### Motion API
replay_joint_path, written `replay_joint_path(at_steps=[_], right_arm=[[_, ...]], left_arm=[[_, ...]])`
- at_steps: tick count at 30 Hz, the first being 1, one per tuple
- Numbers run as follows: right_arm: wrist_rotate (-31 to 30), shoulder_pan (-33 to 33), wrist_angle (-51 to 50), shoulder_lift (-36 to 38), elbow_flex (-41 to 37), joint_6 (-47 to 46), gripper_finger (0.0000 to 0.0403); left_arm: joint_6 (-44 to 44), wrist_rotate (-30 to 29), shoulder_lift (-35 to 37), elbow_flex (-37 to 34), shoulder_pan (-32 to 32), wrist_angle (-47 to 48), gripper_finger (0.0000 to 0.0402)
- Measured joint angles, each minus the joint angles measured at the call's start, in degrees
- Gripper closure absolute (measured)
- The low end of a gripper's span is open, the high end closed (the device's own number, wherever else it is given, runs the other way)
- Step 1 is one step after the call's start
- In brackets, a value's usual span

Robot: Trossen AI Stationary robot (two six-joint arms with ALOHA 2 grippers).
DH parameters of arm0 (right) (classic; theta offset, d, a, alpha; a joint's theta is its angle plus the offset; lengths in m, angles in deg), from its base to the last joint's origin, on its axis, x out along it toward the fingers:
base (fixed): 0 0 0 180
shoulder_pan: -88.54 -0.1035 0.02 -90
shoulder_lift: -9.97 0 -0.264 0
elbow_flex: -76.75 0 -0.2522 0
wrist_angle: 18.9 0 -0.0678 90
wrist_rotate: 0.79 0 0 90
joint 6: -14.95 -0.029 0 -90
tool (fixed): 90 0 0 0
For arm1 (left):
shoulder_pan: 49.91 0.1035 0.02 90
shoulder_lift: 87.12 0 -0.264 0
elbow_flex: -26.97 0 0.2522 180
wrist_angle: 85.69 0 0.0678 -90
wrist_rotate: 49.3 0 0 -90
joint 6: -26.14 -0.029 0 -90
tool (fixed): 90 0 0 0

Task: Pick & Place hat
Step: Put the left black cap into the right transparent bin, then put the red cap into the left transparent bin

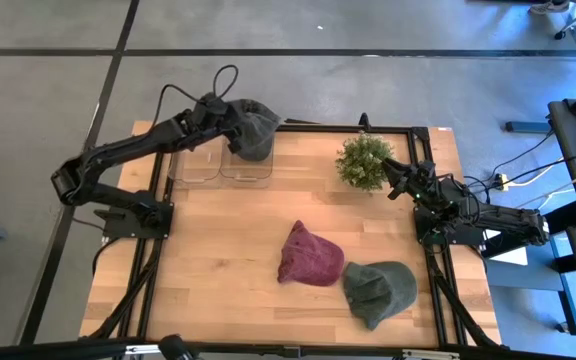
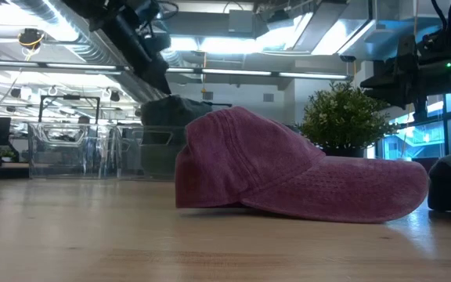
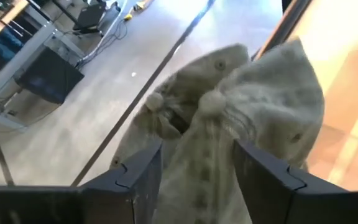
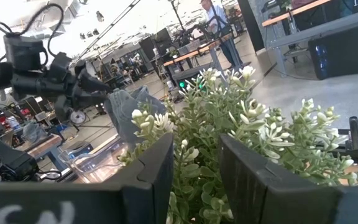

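Note:
A grey-green hat is in the right-hand one of two clear bins at the table's far edge, just below my opening left gripper. In the left wrist view the hat fills the gap between the fingers of my left gripper. A maroon hat lies brim-down on the table's middle, large in the low view. A dark green hat lies to its right near the near edge. My right gripper waits open beside a small potted plant. My left gripper's two fingers are opening around the grey-green hat's bunched crown. The top button shows just beyond the fingertips. The hat rests below the fingers in the right-hand bin.
The potted plant stands right in front of my right gripper at the far right. The clear bins sit at the far left of the wooden table, whose near left part is bare. A black frame rims the table.

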Motion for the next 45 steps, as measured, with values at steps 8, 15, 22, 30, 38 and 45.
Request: replay_joint_path(at_steps=[8, 15, 22, 30, 38, 45], right_arm=[[0.00, 0.01, 0.00, 0.01, 0.00, 0.11, 0.0276], [0.00, 0.01, -0.01, 0.00, 0.00, 0.72, 0.0276], [0.04, 0.02, -0.04, 0.00, 0.00, 3.12, 0.0276], [0.04, 0.01, -0.09, 0.00, 0.00, 3.21, 0.0276], [0.23, 0.02, -0.11, 0.01, 0.00, 3.17, 0.0276], [2.68, 0.00, -0.20, 0.01, 0.00, 3.15, 0.0276]], left_arm=[[7.46, 4.09, 7.40, 0.05, -2.07, -0.60, 0.0214], [22.03, 27.79, 10.45, -0.06, -12.83, -0.77, 0.0214], [35.27, 7.96, 2.87, -6.69, -37.80, -9.99, 0.0212], [41.85, -5.51, -12.53, -8.68, -52.89, -21.85, 0.0212], [47.87, -7.46, -27.47, -8.72, -57.28, -30.13, 0.0213], [51.80, -6.95, -35.57, -8.72, -57.62, -35.66, 0.0214]])
